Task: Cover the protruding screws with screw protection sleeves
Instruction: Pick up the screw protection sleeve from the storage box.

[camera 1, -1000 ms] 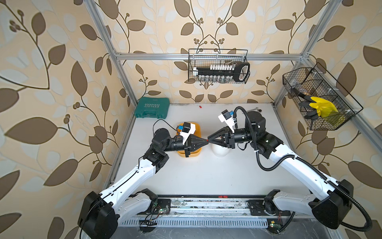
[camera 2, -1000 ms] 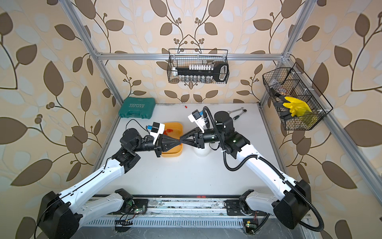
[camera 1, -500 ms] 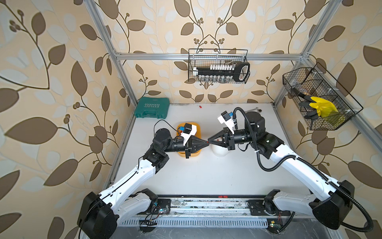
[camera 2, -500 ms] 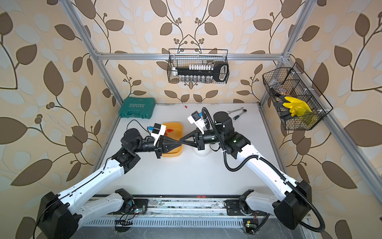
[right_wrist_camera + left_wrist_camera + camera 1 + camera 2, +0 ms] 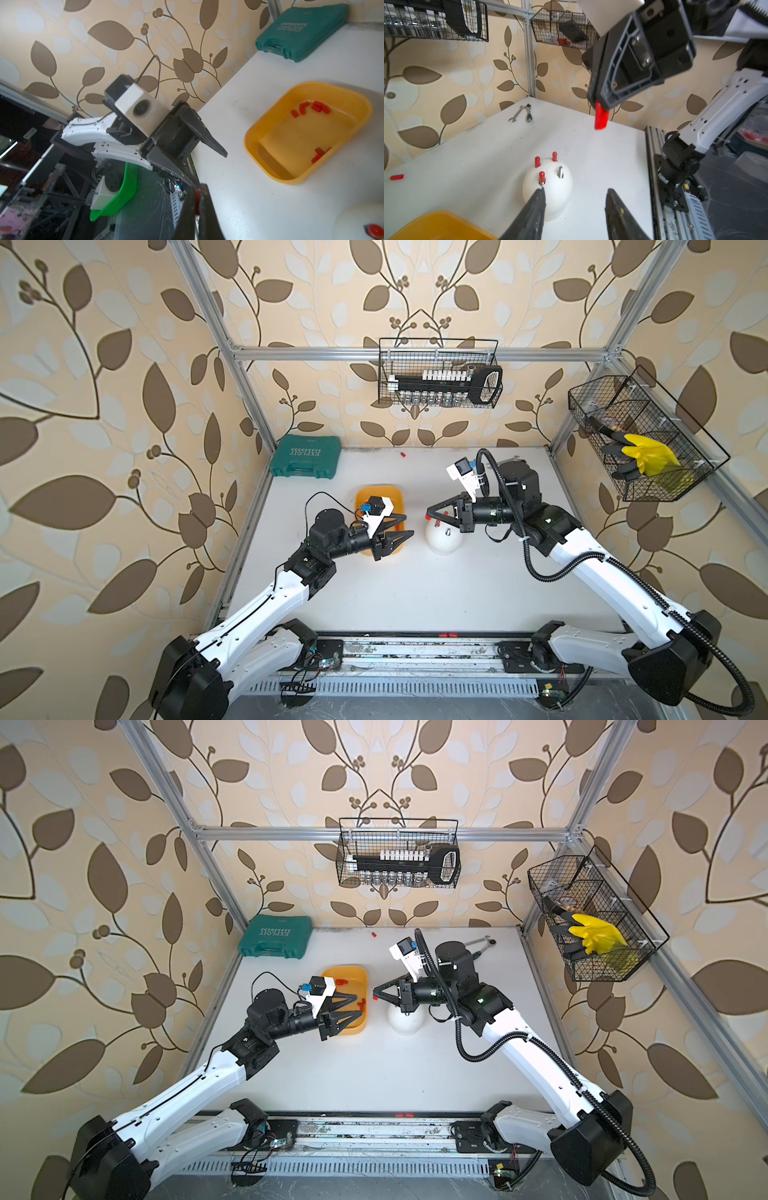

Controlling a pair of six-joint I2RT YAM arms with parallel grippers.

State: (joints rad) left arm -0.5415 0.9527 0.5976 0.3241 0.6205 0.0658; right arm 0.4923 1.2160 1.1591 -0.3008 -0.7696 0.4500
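Left wrist view: the left hand [image 5: 575,189] stands open; just beyond it the white dome [image 5: 560,199] carries three capped screws [image 5: 541,176] and one bare screw [image 5: 560,172]. Higher, the right hand [image 5: 599,105] pinches a red sleeve [image 5: 601,117]. The right wrist view shows loose sleeves [image 5: 318,108] in the yellow tray [image 5: 249,141] beside the left hand, then the green case [image 5: 301,31] lettered "EXPLOIT".
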